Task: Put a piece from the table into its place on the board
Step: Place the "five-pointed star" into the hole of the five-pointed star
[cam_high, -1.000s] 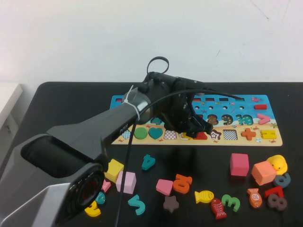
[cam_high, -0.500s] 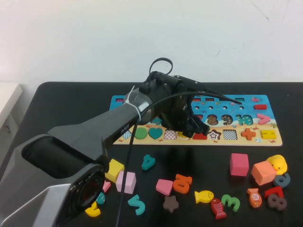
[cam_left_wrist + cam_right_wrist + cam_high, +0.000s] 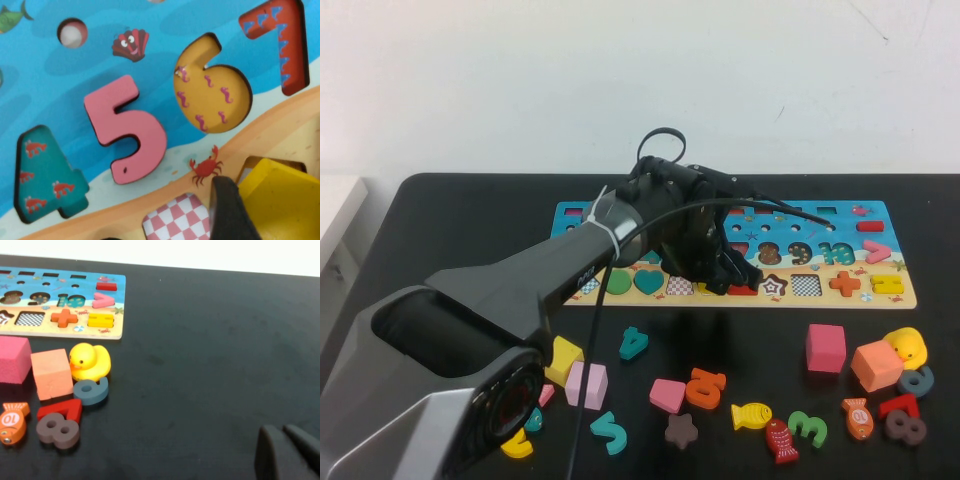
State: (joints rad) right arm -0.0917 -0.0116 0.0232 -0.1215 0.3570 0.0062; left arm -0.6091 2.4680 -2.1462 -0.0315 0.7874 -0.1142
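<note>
Nearest, in the lower half of the high view, loose pieces are scattered on the black counter (image 3: 450, 215): a yellow fish (image 3: 751, 415), a pink cube (image 3: 825, 347), a yellow duck (image 3: 906, 346) and several numbers. The right gripper (image 3: 285, 452) is seen only at the lower right of its wrist view, parked over bare counter well away from the board; its fingers are pressed together with nothing between them.

The left arm is stretched from the lower left of the high view up to the centre, its wrist bent downward over the shape row of the board (image 3: 880, 297). The left gripper (image 3: 732, 277) is set low on that row, its fingers narrowed on the yellow pentagon (image 3: 280, 200), which is seen at the lower right of the left wrist view, just beside a checkered cut-out (image 3: 177, 217) and below the pink 5 (image 3: 127, 131).

The insertion step is judged to be in hand. Whether the pentagon is fully seated cannot be told; a final press and a release are likely called for.
</note>
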